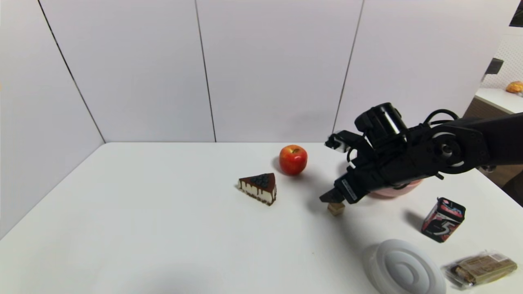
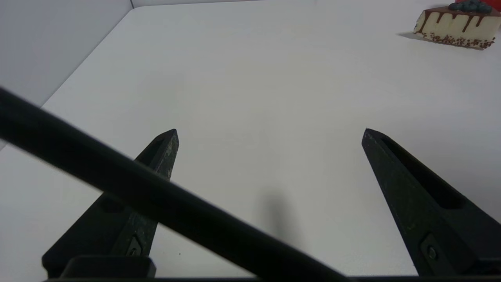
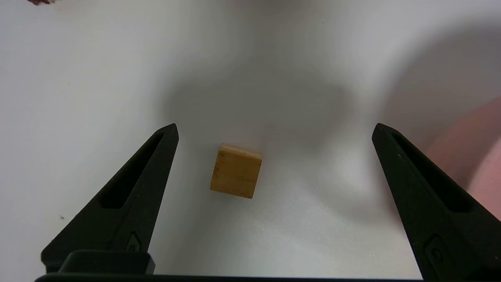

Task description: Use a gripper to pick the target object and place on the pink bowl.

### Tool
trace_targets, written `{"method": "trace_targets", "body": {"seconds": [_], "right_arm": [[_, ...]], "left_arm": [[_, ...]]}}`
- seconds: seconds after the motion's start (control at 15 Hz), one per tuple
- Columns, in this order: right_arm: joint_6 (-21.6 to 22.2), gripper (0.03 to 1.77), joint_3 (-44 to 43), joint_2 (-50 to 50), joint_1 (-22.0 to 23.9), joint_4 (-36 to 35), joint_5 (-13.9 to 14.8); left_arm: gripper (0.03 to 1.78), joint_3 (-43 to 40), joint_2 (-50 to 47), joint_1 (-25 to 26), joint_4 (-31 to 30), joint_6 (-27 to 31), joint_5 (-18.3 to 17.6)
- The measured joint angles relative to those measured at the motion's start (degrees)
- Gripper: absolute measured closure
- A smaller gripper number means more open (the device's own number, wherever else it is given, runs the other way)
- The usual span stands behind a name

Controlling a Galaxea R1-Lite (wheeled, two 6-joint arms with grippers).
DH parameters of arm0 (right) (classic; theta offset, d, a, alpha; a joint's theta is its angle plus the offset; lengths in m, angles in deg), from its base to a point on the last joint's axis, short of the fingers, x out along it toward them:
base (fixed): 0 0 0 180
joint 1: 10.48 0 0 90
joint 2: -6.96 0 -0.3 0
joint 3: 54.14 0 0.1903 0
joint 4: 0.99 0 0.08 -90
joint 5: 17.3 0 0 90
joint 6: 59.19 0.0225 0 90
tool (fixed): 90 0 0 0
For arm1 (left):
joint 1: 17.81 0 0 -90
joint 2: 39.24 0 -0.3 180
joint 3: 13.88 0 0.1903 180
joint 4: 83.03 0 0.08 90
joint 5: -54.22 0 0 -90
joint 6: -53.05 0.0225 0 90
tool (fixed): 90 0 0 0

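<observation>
We hold our black two-fingered right gripper [image 3: 274, 129] spread wide just above the small tan wooden cube [image 3: 235, 176], which sits on the white table [image 1: 163, 228] between the fingers and untouched, lined up for a straight descent. The light pink bowl [image 1: 394, 190] waits just behind the arm. Our left gripper [image 2: 270, 131] idles open over bare tabletop. Pale panelled walls enclose the table.

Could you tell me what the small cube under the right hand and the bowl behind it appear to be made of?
The cube looks like unfinished wood: tan, matte faces with faint grain and darker edges. The pink bowl, mostly hidden behind the arm, looks like smooth plastic, though glazed ceramic cannot be ruled out. The open right hand hovers over the cube.
</observation>
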Motion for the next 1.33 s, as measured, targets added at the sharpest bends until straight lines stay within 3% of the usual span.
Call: {"method": "trace_targets", "body": {"seconds": [0.4,1.33], "right_arm": [[0.04,0.09,0.02,0.77,-1.41,7.46,1.44],[0.73,0.09,-2.84,3.24,-2.34,8.22,1.62]], "left_arm": [[0.12,0.00,0.00,0.00,0.00,0.02,0.00],[0.12,0.00,0.00,0.00,0.00,0.05,0.02]]}}
